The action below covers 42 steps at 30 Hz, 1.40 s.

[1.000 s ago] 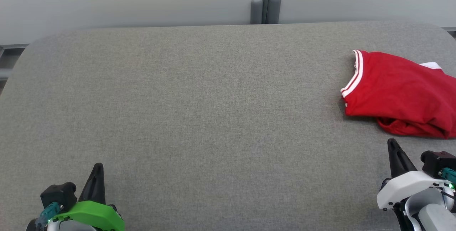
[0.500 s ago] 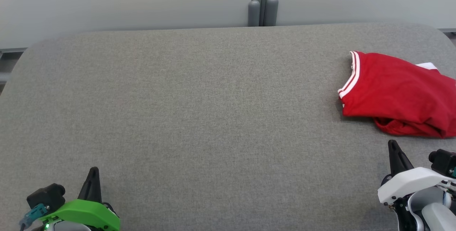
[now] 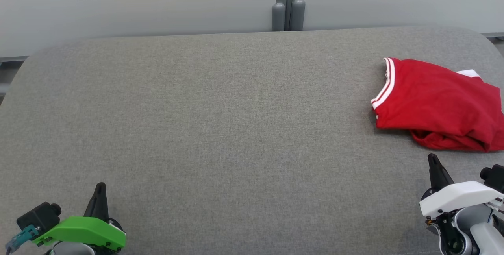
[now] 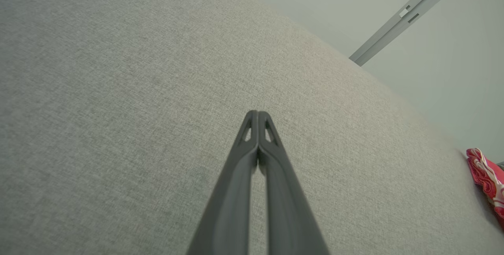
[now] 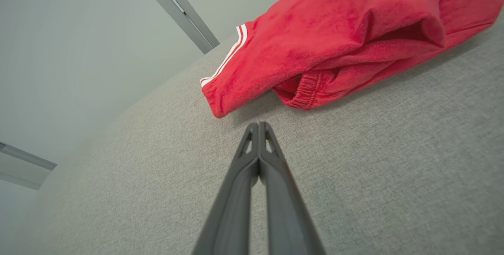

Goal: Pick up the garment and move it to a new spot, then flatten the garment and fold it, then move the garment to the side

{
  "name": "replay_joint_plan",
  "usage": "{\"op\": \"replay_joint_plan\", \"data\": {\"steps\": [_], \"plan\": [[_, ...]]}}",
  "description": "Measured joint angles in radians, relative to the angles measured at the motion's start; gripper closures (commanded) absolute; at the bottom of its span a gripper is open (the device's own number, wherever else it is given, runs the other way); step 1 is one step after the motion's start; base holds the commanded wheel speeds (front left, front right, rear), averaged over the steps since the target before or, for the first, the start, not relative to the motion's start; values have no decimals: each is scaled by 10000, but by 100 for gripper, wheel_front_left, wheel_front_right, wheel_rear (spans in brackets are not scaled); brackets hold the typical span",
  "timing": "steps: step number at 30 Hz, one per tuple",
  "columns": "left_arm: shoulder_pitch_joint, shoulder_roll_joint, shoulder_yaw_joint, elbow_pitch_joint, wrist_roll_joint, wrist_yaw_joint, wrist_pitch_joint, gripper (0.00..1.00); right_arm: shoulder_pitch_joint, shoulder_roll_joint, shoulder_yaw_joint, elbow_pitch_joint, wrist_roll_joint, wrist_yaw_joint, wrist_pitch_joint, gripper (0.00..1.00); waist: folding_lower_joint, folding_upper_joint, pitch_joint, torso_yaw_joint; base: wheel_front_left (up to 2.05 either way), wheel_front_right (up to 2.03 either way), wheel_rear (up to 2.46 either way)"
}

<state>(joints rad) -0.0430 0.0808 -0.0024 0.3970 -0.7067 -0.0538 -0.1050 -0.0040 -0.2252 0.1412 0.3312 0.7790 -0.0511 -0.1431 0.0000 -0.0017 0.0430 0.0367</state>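
A red garment [image 3: 437, 105] with white stripes along one hem lies folded in a loose bundle at the right edge of the grey padded table [image 3: 220, 129]. In the right wrist view the garment [image 5: 338, 38] sits just past my right gripper [image 5: 258, 126], whose two dark fingers are pressed together with nothing between them. In the head view that right gripper [image 3: 432, 158] stands a little in front of the garment, apart from it. My left gripper [image 3: 100, 187] is at the lower left, far from the garment, also shut and empty [image 4: 258, 114]. A red sliver of the garment [image 4: 486, 176] shows at the left wrist view's right edge.
A pale wall with a grey vertical post [image 3: 287, 1] runs behind the table. The table's far corners are rounded, and wide bare fabric stretches between the two grippers.
Both grippers have barely moved from their places near the bottom of the head view and stay shut. The whole picture has shifted slightly, so the camera moved; the garment lies as before.
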Motion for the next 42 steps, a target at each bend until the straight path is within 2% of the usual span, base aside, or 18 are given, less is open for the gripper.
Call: {"op": "replay_joint_plan", "data": {"steps": [42], "plan": [[-107, -272, 552, -600, -4982, -395, 1317, 100, -295, 1022, -1540, -199, 4644, 949, 1419, 100, 0, 0, -231, -208, 0, 0, 0]]}}
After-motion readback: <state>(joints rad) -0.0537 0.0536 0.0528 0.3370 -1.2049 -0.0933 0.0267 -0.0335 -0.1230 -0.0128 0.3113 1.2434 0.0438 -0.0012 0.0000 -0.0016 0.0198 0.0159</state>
